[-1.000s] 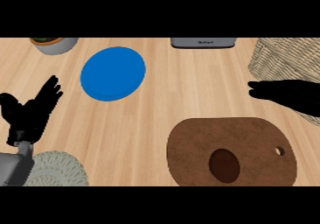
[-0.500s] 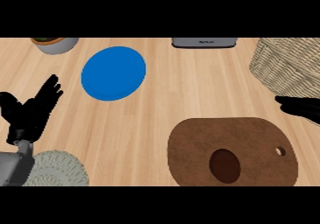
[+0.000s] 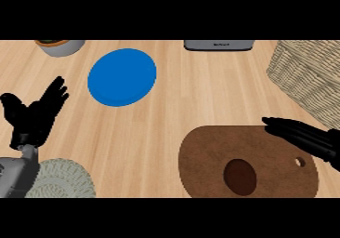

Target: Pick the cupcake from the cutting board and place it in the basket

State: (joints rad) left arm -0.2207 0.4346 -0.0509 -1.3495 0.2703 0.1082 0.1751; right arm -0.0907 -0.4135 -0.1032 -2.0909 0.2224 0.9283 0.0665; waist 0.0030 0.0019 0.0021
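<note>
Your right hand (image 3: 311,138) sat over the upper right part of the round brown cutting board (image 3: 214,153), its fingers (image 3: 279,125) stretched out straight and apart, holding nothing and pointing left and up, past the board's top edge. The cupcake (image 3: 239,175) stood on the board as a dark brown oval just below and left of those fingers, near but not touching them as far as the view showed. The basket (image 3: 310,76), pale and woven, waited at the right edge of the bench (image 3: 193,102), above the board and apart from it. Judging from this, the step in hand was the reach for the pick, with nothing yet grasped. To do it well, you would have wanted to bring the hand down and left until the cupcake lay between thumb and fingers, keeping them spread until both sides were bracketed, then curl them round its body rather than press on its top. A sideways brush could likely have slid or tipped it on the board, so a descent from above seemed safer. Your left hand (image 3: 32,116) rested open near the left edge, fingers up, just above a grey woven mat (image 3: 60,179); a blue plate (image 3: 122,77) lay well clear.
</note>
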